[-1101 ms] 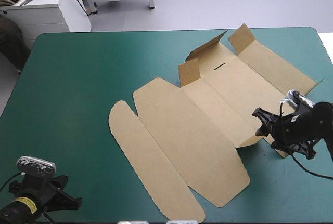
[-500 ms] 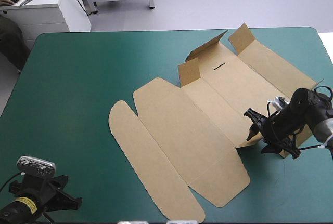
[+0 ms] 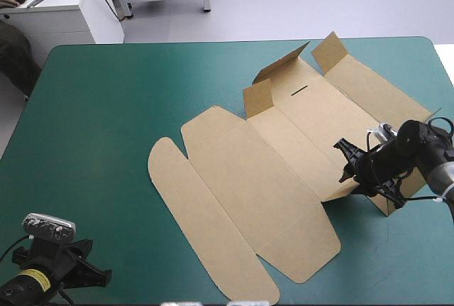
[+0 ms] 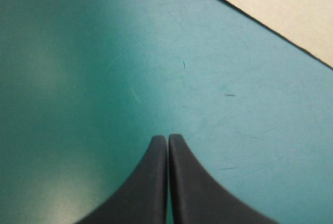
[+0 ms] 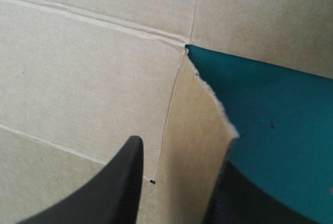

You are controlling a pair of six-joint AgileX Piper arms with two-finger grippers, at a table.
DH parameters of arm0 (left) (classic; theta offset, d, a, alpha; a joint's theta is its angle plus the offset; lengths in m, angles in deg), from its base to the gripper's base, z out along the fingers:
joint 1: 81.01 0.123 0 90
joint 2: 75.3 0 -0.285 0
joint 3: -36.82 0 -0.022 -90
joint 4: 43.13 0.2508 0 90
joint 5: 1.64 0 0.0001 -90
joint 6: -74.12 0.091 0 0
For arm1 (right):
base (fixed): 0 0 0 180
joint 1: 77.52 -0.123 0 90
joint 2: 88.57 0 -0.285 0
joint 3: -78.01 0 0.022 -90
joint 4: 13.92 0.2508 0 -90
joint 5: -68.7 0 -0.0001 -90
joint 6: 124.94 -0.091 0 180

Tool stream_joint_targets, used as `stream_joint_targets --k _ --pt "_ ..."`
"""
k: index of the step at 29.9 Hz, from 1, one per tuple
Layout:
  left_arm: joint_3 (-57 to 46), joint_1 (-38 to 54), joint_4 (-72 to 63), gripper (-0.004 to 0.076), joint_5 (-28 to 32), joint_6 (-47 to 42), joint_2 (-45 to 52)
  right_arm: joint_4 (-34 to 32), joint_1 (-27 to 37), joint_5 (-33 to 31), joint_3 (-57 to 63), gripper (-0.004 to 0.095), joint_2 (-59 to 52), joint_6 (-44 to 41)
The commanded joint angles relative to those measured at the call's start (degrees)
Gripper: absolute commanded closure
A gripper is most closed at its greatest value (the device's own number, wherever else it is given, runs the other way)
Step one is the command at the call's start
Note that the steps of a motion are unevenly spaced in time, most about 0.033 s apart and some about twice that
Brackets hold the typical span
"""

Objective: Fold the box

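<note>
High view: shows the box [image 3: 269,178] spread mostly flat across the middle and right of the teal-green cover [image 3: 106,107], with its far flaps raised. Places the right gripper [image 3: 352,167] at the sheet's near-right corner, at a lifted flap [image 3: 337,191]. Puts the left gripper [image 3: 99,275] over bare cover by the near-left corner, well apart from the board.

Left wrist view: shows the left gripper [image 4: 167,138] pressed together into one point above the cover [image 4: 78,78], holding nothing, with an edge of the box [image 4: 281,5] ahead.

Right wrist view: shows the right gripper [image 5: 179,156] spread apart, straddling the upright flap [image 5: 195,146], with one finger [image 5: 122,182] over the board's inner face and the other behind the flap, on the cover's [image 5: 281,130] side.
</note>
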State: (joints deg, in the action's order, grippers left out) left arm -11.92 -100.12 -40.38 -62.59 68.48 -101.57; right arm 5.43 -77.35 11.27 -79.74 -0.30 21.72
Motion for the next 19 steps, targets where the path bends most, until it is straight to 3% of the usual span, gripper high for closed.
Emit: stream_joint_targets --k 1,3,12,19 --pt "1.4 -0.3 -0.2 0.0734 3.2 -0.1 -0.8 0.3 0.0 0.2 -1.8 0.0824 -1.4 0.6" --pt "1.4 -0.3 -0.2 0.0734 3.2 -0.1 -0.8 -0.1 0.0 -0.3 -1.8 0.0931 -1.4 3.3" --pt "1.4 -0.3 -0.2 0.0734 3.2 -0.1 -0.8 -4.5 0.0 2.1 -1.8 0.0922 -1.4 4.1" --pt "1.4 -0.3 -0.2 0.0734 3.2 -0.1 -0.8 -6.6 0.0 5.5 -3.7 0.0918 -0.8 17.9"
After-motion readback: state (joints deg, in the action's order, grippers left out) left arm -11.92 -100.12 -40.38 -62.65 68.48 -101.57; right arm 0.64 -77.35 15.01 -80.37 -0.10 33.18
